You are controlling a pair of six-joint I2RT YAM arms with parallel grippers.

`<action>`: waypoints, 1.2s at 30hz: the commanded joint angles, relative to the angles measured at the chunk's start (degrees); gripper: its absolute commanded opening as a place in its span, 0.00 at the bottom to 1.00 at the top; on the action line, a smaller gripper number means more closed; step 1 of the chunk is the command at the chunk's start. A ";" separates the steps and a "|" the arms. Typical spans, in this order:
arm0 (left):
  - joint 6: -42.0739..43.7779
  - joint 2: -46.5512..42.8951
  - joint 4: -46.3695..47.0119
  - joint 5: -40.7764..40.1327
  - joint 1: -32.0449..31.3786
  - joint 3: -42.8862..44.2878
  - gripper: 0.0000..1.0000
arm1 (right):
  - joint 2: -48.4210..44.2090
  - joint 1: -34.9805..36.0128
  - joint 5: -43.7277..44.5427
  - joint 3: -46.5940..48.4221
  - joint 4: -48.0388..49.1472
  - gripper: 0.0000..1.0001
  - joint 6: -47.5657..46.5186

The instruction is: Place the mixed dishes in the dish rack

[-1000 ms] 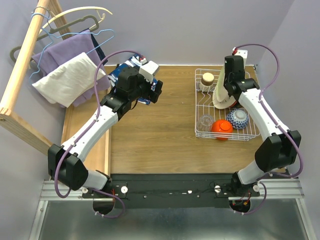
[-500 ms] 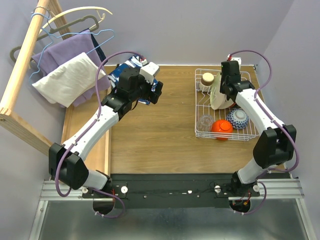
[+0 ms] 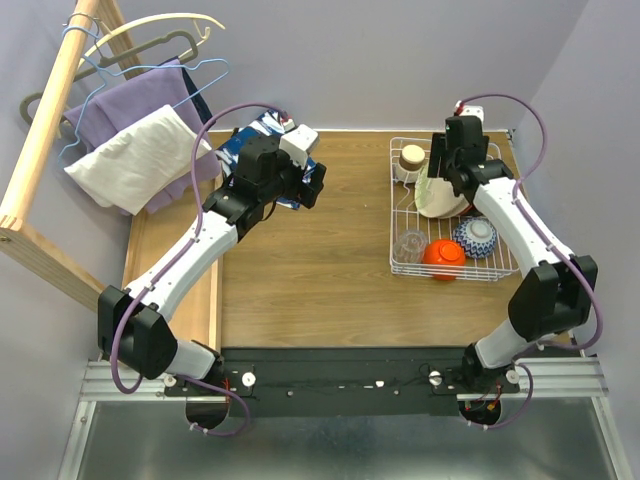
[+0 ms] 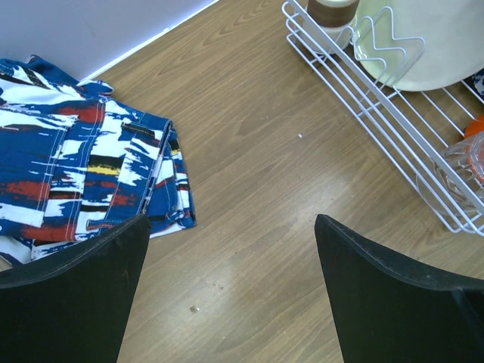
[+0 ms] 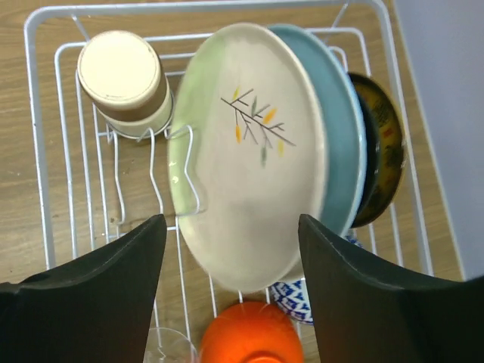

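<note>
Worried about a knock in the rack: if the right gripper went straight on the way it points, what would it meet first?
Most likely the large cream plate with the sprig, standing on edge in the dish rack, straight ahead between the fingers of the open right gripper. Depth is unclear.

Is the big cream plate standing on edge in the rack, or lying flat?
On edge, leaning: the plate stands between the wires of the rack, in front of a dark plate.

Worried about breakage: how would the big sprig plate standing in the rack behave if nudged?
The sprig plate looks glazed, so probably slick and chip-prone. It stands tilted on edge in the dish rack, so a nudge might tip or roll it.
</note>
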 commanded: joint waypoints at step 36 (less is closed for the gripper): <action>-2.64 -1.87 9.42 -16.48 3.73 -24.45 0.99 | -8.93 -38.90 -19.12 -8.19 -16.88 1.00 -0.16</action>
